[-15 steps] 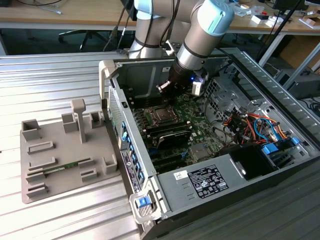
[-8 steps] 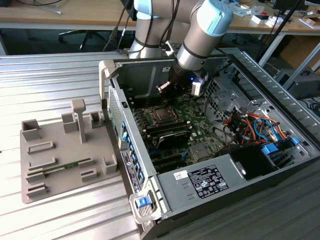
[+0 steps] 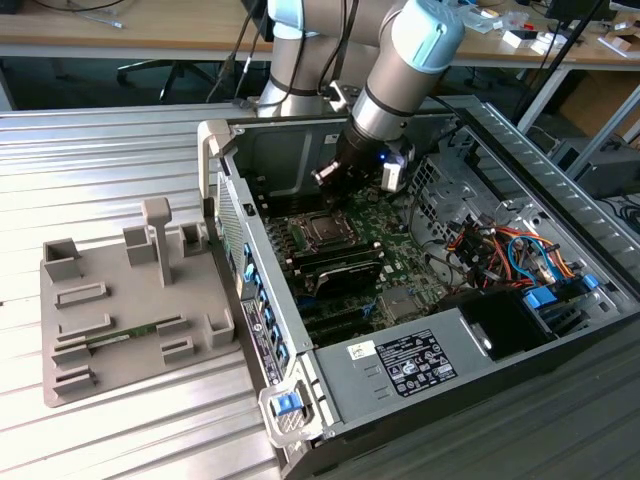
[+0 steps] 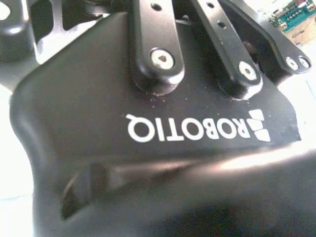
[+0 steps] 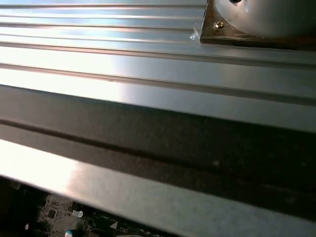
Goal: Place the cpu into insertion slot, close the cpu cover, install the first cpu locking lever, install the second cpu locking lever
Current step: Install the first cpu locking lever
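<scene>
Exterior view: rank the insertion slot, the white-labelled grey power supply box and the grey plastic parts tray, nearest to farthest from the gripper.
1. The insertion slot, on the green board right below the gripper.
2. The white-labelled grey power supply box, at the case's near end.
3. The grey plastic parts tray, outside the case on the exterior view's left.

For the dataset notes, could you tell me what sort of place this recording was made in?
Probably a robotics lab or workshop. An opened computer case lies on a ribbed metal table, the gripper hangs over its motherboard, and wooden benches strewn with cables stand behind.
</scene>
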Controlling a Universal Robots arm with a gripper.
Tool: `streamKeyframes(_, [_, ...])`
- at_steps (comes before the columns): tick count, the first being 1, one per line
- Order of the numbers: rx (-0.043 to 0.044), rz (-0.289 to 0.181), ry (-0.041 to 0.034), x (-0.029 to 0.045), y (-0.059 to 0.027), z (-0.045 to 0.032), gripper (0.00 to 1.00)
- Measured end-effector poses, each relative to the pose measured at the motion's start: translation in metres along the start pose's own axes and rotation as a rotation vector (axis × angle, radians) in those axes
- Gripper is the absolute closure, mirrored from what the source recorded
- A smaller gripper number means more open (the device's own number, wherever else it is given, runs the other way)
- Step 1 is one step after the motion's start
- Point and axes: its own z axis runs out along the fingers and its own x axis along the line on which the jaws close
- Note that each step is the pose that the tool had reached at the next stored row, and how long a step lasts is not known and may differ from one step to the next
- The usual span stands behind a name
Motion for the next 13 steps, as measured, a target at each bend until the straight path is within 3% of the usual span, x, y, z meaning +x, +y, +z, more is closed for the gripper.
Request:
streamKeyframes(2, [0.0018,0.000,0.0013,0.0015,0.0012,-0.0127,0.89])
streamKeyframes(9, [0.0018,0.000,0.0013,0.0023,0.0005,-0.0180,0.89])
streamKeyframes(12, [0.0018,0.000,0.0012,0.0029,0.0012,-0.0245,0.89])
streamKeyframes(13, [0.0019,0.000,0.0013,0.0034,0.0019,-0.0299,0.89])
